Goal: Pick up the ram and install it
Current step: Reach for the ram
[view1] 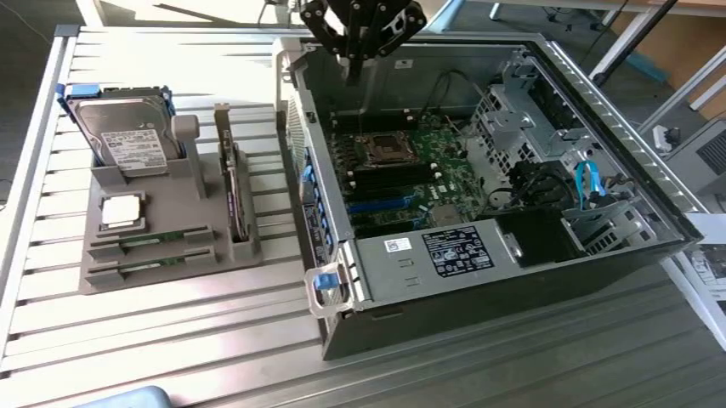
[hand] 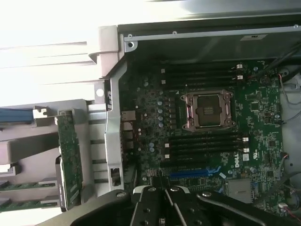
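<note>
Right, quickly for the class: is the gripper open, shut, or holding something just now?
Gripper: shut, holding nothing; it hangs above the open computer case, and two ram sticks lie in the grey holder.

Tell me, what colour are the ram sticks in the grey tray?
The ram sticks are green; the exterior view shows it best.

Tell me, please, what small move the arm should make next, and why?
Probably swing the gripper toward the grey holder: it hangs shut, nothing seen in it, above the open case, while the two ram sticks lie in the holder beside the case.
</note>
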